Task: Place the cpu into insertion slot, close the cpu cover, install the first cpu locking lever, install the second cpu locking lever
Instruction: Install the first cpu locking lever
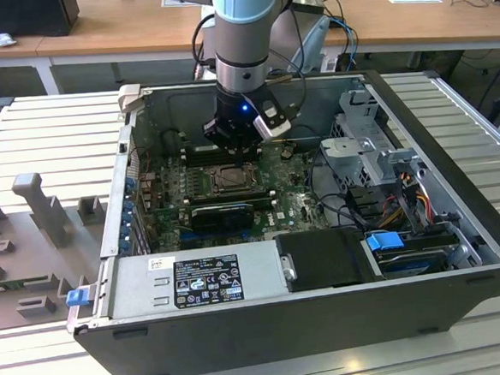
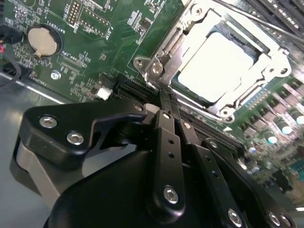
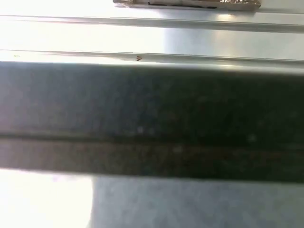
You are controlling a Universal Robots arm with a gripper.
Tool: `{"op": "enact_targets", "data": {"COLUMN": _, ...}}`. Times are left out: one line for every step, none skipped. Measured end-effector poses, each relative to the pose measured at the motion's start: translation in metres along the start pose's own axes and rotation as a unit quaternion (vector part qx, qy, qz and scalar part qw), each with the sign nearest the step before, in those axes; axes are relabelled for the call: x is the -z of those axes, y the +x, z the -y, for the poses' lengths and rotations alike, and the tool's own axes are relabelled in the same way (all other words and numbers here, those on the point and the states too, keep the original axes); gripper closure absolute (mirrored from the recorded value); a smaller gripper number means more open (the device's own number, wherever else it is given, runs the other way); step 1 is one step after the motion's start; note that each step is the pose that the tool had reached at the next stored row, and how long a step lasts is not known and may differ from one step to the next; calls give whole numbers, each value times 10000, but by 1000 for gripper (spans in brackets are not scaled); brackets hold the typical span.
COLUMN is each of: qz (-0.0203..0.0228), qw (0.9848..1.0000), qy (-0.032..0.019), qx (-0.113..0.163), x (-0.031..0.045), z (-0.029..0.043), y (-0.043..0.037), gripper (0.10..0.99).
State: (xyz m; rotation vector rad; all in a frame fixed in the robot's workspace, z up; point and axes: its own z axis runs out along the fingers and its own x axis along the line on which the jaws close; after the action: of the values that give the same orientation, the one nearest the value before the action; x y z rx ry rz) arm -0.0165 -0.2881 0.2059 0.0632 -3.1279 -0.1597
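Inside the open computer case (image 1: 456,182), over the green motherboard (image 2: 109,33):

1. Gripper (image 2: 164,102) — black linkage; the jaws look drawn together, tips meeting at the socket's corner hardware. Whether they pinch anything there I cannot tell.
2. Insertion slot (image 2: 266,90) — at about 1 o'clock from the tips in the second wrist view; silver rim, seated on the board.
3. Cpu (image 2: 216,64) — pale square face, lying flat within the slot; placement appears done.
4. Cpu cover (image 2: 190,28) — silver frame lying down around the chip, apparently closed.
5. Locking lever (image 2: 266,23) — thin metal rod running along the slot's far edge; latched or free, cannot tell.
6. Coin cell (image 2: 42,40) — round, at 10 o'clock from the tips, well apart.
7. Table (image 1: 48,124) — pale slatted surface carrying the case.

Step judged in hand: lever installation, the tips working at the hinge corner. A move from here would call for a fine, low push along the rim, clear of the chip.
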Motion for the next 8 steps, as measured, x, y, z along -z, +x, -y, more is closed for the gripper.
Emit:
{"op": "enact_targets", "data": {"qz": -1, "qw": 10000, "qy": 1, "qx": 0, "x": 46, "z": -4, "y": 0, "gripper": 980}}
{"op": "enact_targets", "data": {"qz": -1, "qw": 10000, "qy": 2, "qx": 0, "x": 85, "z": -8, "y": 1, "gripper": 980}}
{"op": "enact_targets", "data": {"qz": -1, "qw": 10000, "qy": 3, "qx": 0, "x": 132, "z": -13, "y": 1, "gripper": 980}}
{"op": "enact_targets", "data": {"qz": -1, "qw": 10000, "qy": 7, "qx": 1, "x": 147, "z": -15, "y": 1, "gripper": 980}}
{"op": "enact_targets", "data": {"qz": -1, "qw": 10000, "qy": 8, "qx": 1, "x": 147, "z": -14, "y": 1, "gripper": 980}}
{"op": "enact_targets", "data": {"qz": -1, "qw": 10000, "qy": 10, "qx": 0, "x": 149, "z": 2, "y": 2, "gripper": 980}}
{"op": "enact_targets", "data": {"qz": -1, "qw": 10000, "qy": 10, "qx": 0, "x": 150, "z": 7, "y": 2, "gripper": 980}}
{"op": "enact_targets", "data": {"qz": -1, "qw": 10000, "qy": 10, "qx": 0, "x": 150, "z": 13, "y": 2, "gripper": 980}}
